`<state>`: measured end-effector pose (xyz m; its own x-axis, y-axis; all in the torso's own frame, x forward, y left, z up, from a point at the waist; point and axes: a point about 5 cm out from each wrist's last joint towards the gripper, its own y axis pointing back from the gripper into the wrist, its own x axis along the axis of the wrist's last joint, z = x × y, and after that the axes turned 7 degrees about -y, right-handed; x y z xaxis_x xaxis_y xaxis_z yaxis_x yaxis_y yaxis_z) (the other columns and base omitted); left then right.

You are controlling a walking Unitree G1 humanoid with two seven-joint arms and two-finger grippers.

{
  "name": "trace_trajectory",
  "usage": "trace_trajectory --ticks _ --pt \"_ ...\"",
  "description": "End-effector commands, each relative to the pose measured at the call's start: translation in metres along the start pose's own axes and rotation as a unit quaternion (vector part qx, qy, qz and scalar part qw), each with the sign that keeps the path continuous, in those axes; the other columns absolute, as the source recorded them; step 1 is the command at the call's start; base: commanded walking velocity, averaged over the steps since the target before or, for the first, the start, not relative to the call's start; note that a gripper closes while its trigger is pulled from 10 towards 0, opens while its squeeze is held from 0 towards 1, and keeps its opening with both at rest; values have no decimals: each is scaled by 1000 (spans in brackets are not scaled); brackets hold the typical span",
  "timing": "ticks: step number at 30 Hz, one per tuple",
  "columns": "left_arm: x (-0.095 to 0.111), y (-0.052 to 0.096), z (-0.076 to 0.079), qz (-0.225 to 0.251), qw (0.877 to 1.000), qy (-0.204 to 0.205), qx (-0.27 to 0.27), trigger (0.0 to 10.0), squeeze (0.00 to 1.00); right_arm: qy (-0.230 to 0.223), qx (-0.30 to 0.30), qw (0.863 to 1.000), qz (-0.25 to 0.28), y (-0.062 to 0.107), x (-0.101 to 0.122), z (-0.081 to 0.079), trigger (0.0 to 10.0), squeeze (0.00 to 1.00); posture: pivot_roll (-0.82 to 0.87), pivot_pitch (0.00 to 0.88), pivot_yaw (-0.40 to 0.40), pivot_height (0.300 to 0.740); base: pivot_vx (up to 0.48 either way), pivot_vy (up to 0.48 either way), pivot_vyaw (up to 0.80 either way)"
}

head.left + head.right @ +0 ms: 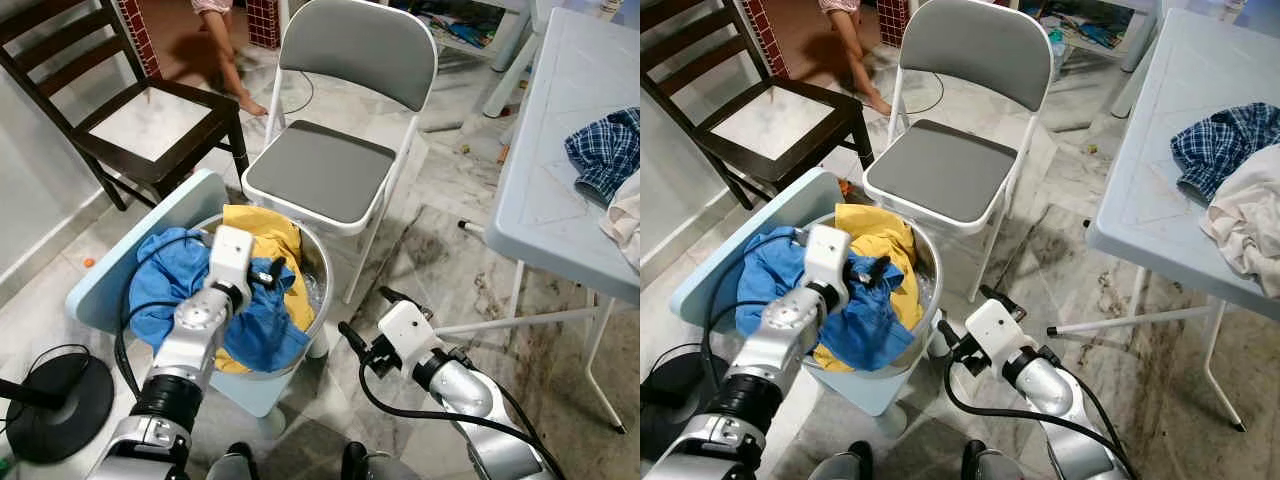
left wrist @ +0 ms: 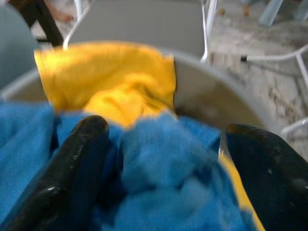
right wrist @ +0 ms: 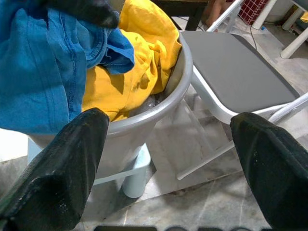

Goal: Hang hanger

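Marbled grey floor tiles [image 1: 440,240] cover the room, streaked with dark stains. On them stands a round grey plastic laundry tub [image 1: 316,268], resting on a pale blue stool [image 1: 110,270] and heaped with a blue cloth garment [image 1: 165,285] and a yellow cloth garment [image 1: 265,232].

Left claw [image 1: 270,272]: positioned over the tub, its fingers [image 2: 72,168] spread apart and pressed into the blue garment, which bulges up between them. The claw is released; no cloth is pinched. The yellow garment lies just beyond the fingertips, against the far wall of the tub.

Right claw [image 1: 368,328]: held low beside the tub, on the side away from the left claw, above the floor. Its fingers [image 3: 57,178] stand wide apart and touch nothing; the claw is released. Ahead of it are the tub wall and a stool leg.

Beyond both claws stands a white-framed folding chair with grey padded seat [image 1: 325,170], close behind the tub. A dark wooden chair [image 1: 150,120] stands to the left of it. A pale blue plastic table [image 1: 560,200] stands well apart to the right of the right claw and carries a blue checked cloth [image 1: 605,150] and a cream cloth [image 1: 1250,225]. A person's bare leg [image 1: 230,60] is at the far edge.

No hanger can be made out.
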<state>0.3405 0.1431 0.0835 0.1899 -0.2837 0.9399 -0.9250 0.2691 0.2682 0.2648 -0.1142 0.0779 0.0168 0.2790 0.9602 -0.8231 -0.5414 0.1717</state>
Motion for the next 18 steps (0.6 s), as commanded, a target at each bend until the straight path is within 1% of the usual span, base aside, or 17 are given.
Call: trace_trajectory --ticks 1,3,5,6,7,10,11,13,14,18 --pt "-16 5 -2 -31 1000 -6 -5 0 0 4 -6 1000 -1 3 1 1 10000 0 107 256 -31 740 0 0 0" --pt "-19 7 -3 -35 999 -8 -4 0 0 4 -6 1000 -1 3 1 1 10000 0 107 256 -31 740 0 0 0" --pt "-32 17 -9 -50 999 -12 4 0 0 3 -6 1000 -3 4 0 1 10000 0 119 259 -32 740 0 0 0" --pt "-32 17 -9 -50 999 -12 4 0 0 3 -6 1000 -3 4 0 1 10000 0 119 259 -32 740 0 0 0" --pt "-36 23 -12 -55 998 -15 11 0 0 4 -5 1000 -4 3 0 1 10000 0 127 259 -33 740 0 0 0" --pt "-40 29 -14 -57 998 -16 22 0 0 5 -2 1000 -4 1 0 0 10000 0 135 260 -35 740 0 0 0" --pt "-43 34 -15 -57 998 -17 30 0 0 5 -1 1000 -4 0 1 0 10000 0 140 260 -38 740 0 0 0" --pt "-45 38 -16 -57 998 -19 36 0 0 6 0 1000 -3 -1 1 0 10000 0 141 261 -39 740 0 0 0" --pt "-47 43 -17 -57 997 -23 44 0 0 6 0 1000 -4 -1 1 1 10000 0 143 261 -39 740 0 0 0" --pt "-50 48 -20 -60 996 -28 58 0 0 7 1 1000 -4 -1 1 1 10000 0 146 260 -40 740 0 0 0"
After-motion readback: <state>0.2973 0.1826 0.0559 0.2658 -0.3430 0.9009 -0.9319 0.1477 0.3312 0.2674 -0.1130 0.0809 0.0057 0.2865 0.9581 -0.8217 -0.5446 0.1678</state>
